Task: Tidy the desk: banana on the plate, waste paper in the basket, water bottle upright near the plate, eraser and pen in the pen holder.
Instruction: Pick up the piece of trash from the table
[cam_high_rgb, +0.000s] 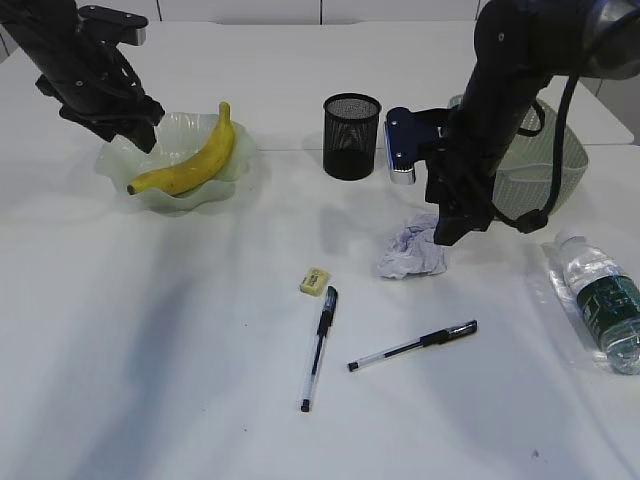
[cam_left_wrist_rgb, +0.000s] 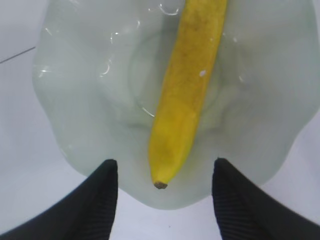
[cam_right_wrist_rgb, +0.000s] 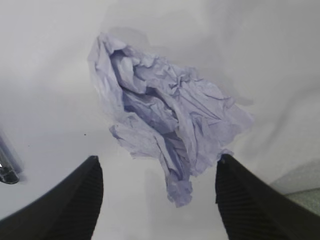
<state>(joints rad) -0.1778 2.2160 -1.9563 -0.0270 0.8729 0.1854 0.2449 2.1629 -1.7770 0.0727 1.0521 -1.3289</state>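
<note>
While exterior hides jaws, wrist views show left gripper (cam_left_wrist_rgb: 164, 200) and right gripper (cam_right_wrist_rgb: 159, 200) spread, empty.

A lab-style desk setup. Two black robot arms (cam_high_rgb: 85, 65) work over a plain white counter (cam_high_rgb: 150, 380). Pens (cam_high_rgb: 320, 345) and a mesh pen holder (cam_high_rgb: 351, 136) suggest office work.

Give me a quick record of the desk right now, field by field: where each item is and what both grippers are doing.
banana: lying in the plate
waste paper: crumpled on the desk, outside the basket
water bottle: lying on its side, right edge
eraser: on the desk
pens: two, on the desk
pen holder: upright
left gripper: open above the plate
right gripper: open over the paper
</note>
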